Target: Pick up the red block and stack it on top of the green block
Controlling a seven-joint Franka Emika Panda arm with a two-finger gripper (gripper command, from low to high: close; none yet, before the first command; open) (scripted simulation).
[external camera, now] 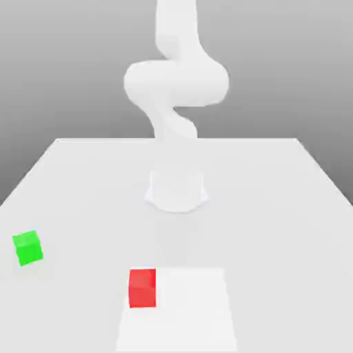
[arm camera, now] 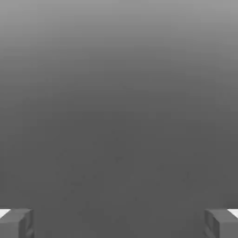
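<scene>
The red block (external camera: 143,287) rests on the white table near its front edge, a little toward the exterior view's left of centre. The green block (external camera: 27,248) lies apart from it, farther toward the exterior view's left and slightly turned. In the hand view my gripper (arm camera: 119,225) is open: its two grey fingertips (arm camera: 16,223) stand wide apart with nothing between them, against a plain grey background. Neither block is touched or held.
The white arm's base (external camera: 176,191) stands at the table's middle, and its body rises above it (external camera: 176,83). A paler rectangular patch (external camera: 189,310) lies under the red block at the front. The table's edges (external camera: 41,162) slope outward toward the front.
</scene>
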